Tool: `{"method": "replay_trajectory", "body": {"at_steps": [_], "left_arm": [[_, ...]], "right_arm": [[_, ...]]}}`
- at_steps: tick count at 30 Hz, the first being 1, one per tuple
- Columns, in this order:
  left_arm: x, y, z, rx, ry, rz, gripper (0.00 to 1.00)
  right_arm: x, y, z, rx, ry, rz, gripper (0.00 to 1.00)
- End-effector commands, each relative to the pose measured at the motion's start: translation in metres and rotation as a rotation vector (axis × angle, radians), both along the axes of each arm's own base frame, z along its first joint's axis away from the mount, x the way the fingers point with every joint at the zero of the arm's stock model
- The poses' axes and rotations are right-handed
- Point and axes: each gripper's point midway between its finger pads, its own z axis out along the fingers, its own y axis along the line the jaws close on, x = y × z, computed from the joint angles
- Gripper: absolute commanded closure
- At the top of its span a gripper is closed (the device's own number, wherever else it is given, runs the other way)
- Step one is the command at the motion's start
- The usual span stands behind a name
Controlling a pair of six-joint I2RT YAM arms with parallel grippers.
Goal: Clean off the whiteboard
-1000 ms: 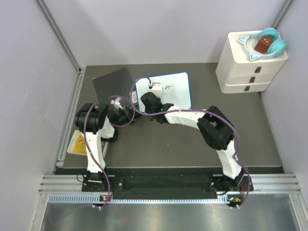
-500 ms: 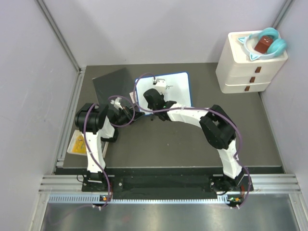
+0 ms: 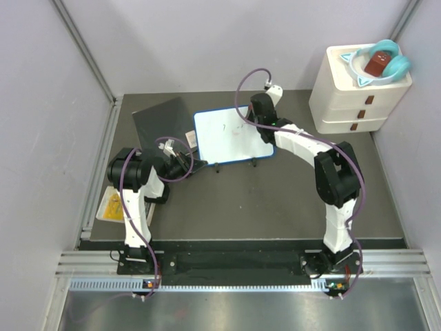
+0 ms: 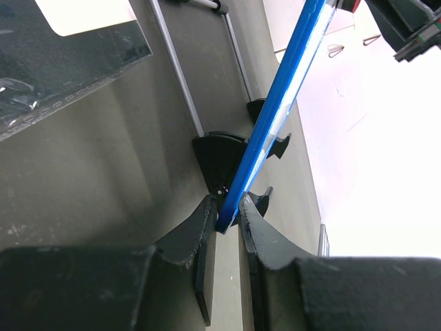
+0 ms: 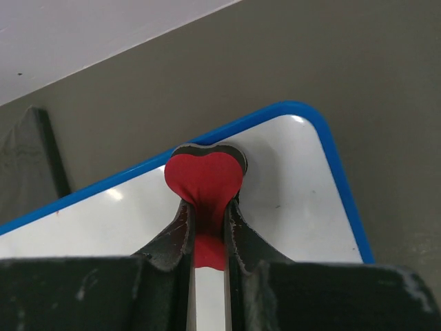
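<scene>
Table (image 3: 227, 207): dark grey mat. It bears both arms and the board.
Right arm (image 3: 335, 181): it rises from its base at the near right and bends at a raised elbow. From there it reaches far back and to the left, with the wrist over the board's far right corner.
Left arm (image 3: 136, 181): it is folded close to its base on the left, and the forearm points right, low to the mat, toward the board's near left corner.
Dark grey sheet (image 3: 162, 124): it lies left of the board, just beside it.
Whiteboard (image 3: 231, 134): it is at the back middle of the table, between the two grippers.
Whiteboard look: a white face with a thin blue rim (image 4: 275, 117) and rounded corners, on small black feet (image 4: 219, 155) that rest on the mat. The face is nearly clean, with only a few faint thin marks near its middle.
Left gripper (image 4: 227, 217): the fingers are drawn in tight on the lowest stretch of the blue rim, one finger on each side of the board's edge.
Right gripper (image 5: 208, 207): the fingers are pressed close and pinch the stem of a red heart-shaped pad (image 5: 203, 181).
Pad contact: the red pad lies against the white face just inside the rounded far right corner. A dark backing shows around its top edge.
</scene>
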Motion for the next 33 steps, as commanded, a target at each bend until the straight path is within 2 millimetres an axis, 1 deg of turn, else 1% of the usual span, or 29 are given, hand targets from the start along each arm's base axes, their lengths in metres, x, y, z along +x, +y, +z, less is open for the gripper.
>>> {"method": "replay_trajectory", "body": {"at_steps": [1, 2, 3, 5, 8, 10, 11, 16, 17, 20, 21, 23, 24, 25, 27, 28, 30, 31, 33], "left_arm": [[0.005, 0.003, 0.015, 0.014, -0.180, 0.025, 1.00], [0.005, 0.003, 0.015, 0.014, -0.180, 0.025, 1.00], [0.005, 0.003, 0.016, 0.013, -0.180, 0.024, 1.00], [0.005, 0.003, 0.016, 0.012, -0.182, 0.024, 1.00], [0.005, 0.003, 0.016, 0.015, -0.182, 0.022, 1.00], [0.005, 0.003, 0.016, 0.013, -0.183, 0.021, 1.00], [0.004, 0.003, 0.016, 0.014, -0.182, 0.021, 1.00], [0.005, 0.003, 0.016, 0.015, -0.185, 0.022, 1.00], [0.005, 0.002, 0.016, 0.015, -0.185, 0.022, 1.00], [0.004, 0.002, 0.016, 0.015, -0.183, 0.020, 1.00], [0.005, 0.002, 0.016, 0.015, -0.185, 0.022, 1.00], [0.005, 0.002, 0.016, 0.015, -0.185, 0.022, 1.00], [0.005, 0.002, 0.016, 0.015, -0.185, 0.022, 1.00], [0.004, 0.002, 0.017, 0.015, -0.186, 0.022, 1.00], [0.004, 0.002, 0.016, 0.016, -0.186, 0.020, 1.00], [0.004, 0.002, 0.017, 0.016, -0.186, 0.020, 1.00], [0.003, 0.002, 0.017, 0.017, -0.187, 0.019, 1.00], [0.003, 0.002, 0.017, 0.017, -0.187, 0.019, 1.00], [0.003, 0.002, 0.017, 0.017, -0.187, 0.017, 1.00]], "right_arm": [[0.003, -0.034, -0.015, -0.034, 0.039, -0.019, 1.00], [0.003, -0.032, -0.018, -0.036, 0.045, 0.001, 1.00], [0.003, -0.022, -0.020, -0.016, 0.041, 0.053, 1.00], [0.001, -0.009, -0.029, -0.006, 0.054, 0.112, 1.00], [-0.008, 0.007, -0.043, 0.006, 0.072, 0.169, 1.00], [-0.014, 0.015, -0.047, 0.012, 0.080, 0.196, 1.00], [-0.021, 0.022, -0.052, 0.011, 0.089, 0.212, 1.00], [-0.041, 0.044, -0.060, 0.018, 0.094, 0.243, 1.00], [-0.050, 0.052, -0.064, 0.015, 0.101, 0.262, 1.00], [-0.060, 0.066, -0.067, 0.019, 0.100, 0.274, 1.00], [-0.066, 0.077, -0.068, 0.022, 0.101, 0.295, 1.00], [-0.073, 0.089, -0.068, 0.027, 0.103, 0.307, 1.00], [-0.079, 0.098, -0.070, 0.038, 0.107, 0.319, 1.00], [-0.081, 0.102, -0.073, 0.045, 0.114, 0.320, 1.00], [-0.082, 0.103, -0.077, 0.052, 0.122, 0.311, 1.00], [-0.081, 0.100, -0.080, 0.047, 0.127, 0.296, 1.00], [-0.077, 0.089, -0.083, 0.020, 0.136, 0.256, 1.00], [-0.071, 0.079, -0.080, 0.019, 0.134, 0.234, 1.00], [-0.066, 0.064, -0.079, 0.013, 0.139, 0.202, 1.00]]}}
